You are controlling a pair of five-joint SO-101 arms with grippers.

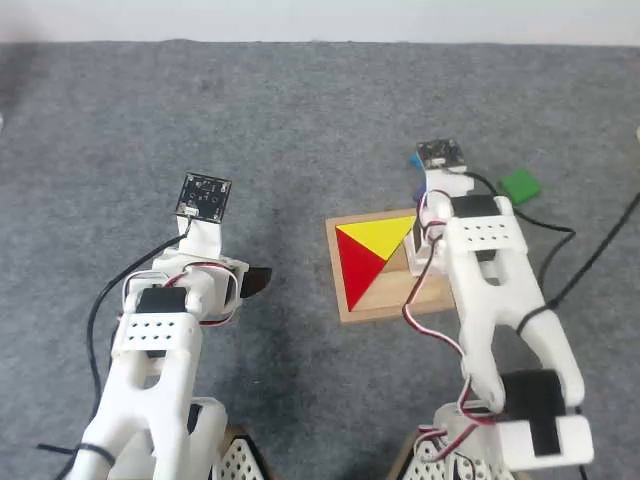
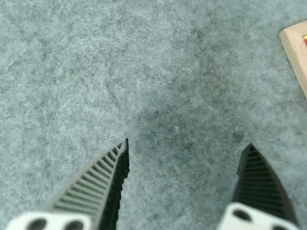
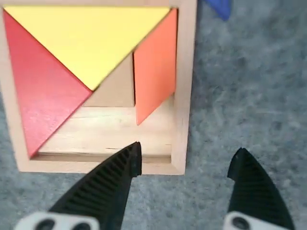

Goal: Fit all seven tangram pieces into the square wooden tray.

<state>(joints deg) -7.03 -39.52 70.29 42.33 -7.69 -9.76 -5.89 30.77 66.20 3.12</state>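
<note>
The square wooden tray lies on the grey carpet in front of the right arm, and it is partly filled; a large yellow triangle sits along one side, a large red triangle meets it along a slanted edge, and an orange parallelogram stands against the rim beside the yellow one. Between these three is a tan patch; I cannot tell whether it is a natural-wood piece or bare tray floor. The strip of floor along the rim nearest the right arm is bare.

Three pieces lie outside on the carpet; a dark blue piece is just beyond a tray corner, a light blue one is near it, and a green piece is farther out to the right.

The right gripper hovers over the tray's edge with its jaws wide apart and nothing between them; one finger is above the rim, the other above the carpet beside it. The left gripper hangs over bare carpet, well apart from the tray, spread wide and empty.

By my reckoning three pieces are surely placed, so less than half the job is done; the blue and green pieces at least are left to bring in.
</note>
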